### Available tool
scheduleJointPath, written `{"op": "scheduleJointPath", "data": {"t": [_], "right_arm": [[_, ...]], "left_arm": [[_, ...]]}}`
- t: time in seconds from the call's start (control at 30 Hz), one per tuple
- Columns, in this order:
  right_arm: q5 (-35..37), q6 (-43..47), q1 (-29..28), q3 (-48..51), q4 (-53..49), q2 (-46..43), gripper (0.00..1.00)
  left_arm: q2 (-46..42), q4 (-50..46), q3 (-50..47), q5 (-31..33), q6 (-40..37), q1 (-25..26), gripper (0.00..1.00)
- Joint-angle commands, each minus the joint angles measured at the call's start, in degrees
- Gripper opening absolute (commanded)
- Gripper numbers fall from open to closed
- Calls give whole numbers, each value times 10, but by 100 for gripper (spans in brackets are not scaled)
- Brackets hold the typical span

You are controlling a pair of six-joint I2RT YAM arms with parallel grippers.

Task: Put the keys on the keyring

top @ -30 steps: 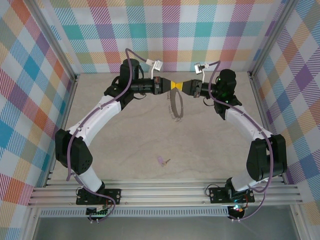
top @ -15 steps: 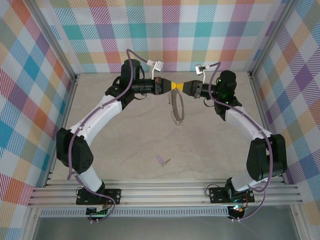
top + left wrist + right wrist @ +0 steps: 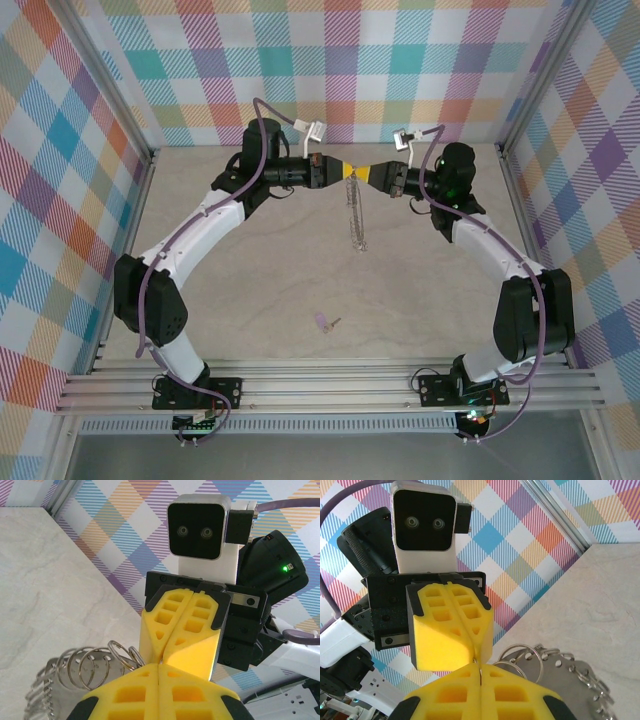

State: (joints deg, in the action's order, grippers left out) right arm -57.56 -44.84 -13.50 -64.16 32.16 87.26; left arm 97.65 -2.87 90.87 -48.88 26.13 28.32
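The keyring [image 3: 356, 215] hangs edge-on above the far middle of the table, a thin grey hoop fringed with small silvery rings [image 3: 82, 667]. My left gripper [image 3: 346, 171] and right gripper [image 3: 367, 174] meet tip to tip at its top, both shut on the hoop's rim. In the left wrist view my left gripper [image 3: 159, 666] faces the right one's yellow fingers [image 3: 195, 625]. In the right wrist view my right gripper [image 3: 480, 669] pinches a thin metal edge, with the keyring [image 3: 570, 672] to its right. The key [image 3: 322, 322], lilac-headed, lies alone on the table near the front.
Checked walls close in the back and both sides. Aluminium rails [image 3: 330, 385] run along the near edge, where both arm bases are bolted. Open tabletop [image 3: 250, 270] lies between the hanging ring and the key.
The keyring has swung from a visible oval to edge-on beneath the fingertips. My right gripper has shut on its rim. The key has not moved.
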Motion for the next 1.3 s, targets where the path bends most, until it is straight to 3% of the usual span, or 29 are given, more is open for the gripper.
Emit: {"op": "scheduleJointPath", "data": {"t": [0.0, 0.07, 0.23, 0.4, 1.07, 1.1, 1.2, 1.27], "right_arm": [[0, 1, 3, 8, 24, -14, 0], [-1, -1, 3, 6, 25, -13, 0], [0, -6, 3, -2, 31, -11, 0], [2, -9, 3, -4, 34, -9, 0], [-2, -9, 4, -4, 24, -10, 0], [-1, -9, 3, -6, 17, -12, 2], [13, -8, 3, -7, -9, -23, 39], [29, -1, 3, -3, -34, -39, 54]], "left_arm": [[2, 31, 4, -36, 9, 5, 0], [7, 29, 11, -52, 11, 5, 0], [14, 39, 17, -87, 26, 5, 20], [17, 48, 17, -99, 31, 6, 24], [27, 59, 21, -84, 40, 7, 0], [27, 56, 21, -78, 38, 7, 0], [23, 49, 18, -56, 29, 7, 0], [13, 29, 14, -36, 4, 5, 0]]}}
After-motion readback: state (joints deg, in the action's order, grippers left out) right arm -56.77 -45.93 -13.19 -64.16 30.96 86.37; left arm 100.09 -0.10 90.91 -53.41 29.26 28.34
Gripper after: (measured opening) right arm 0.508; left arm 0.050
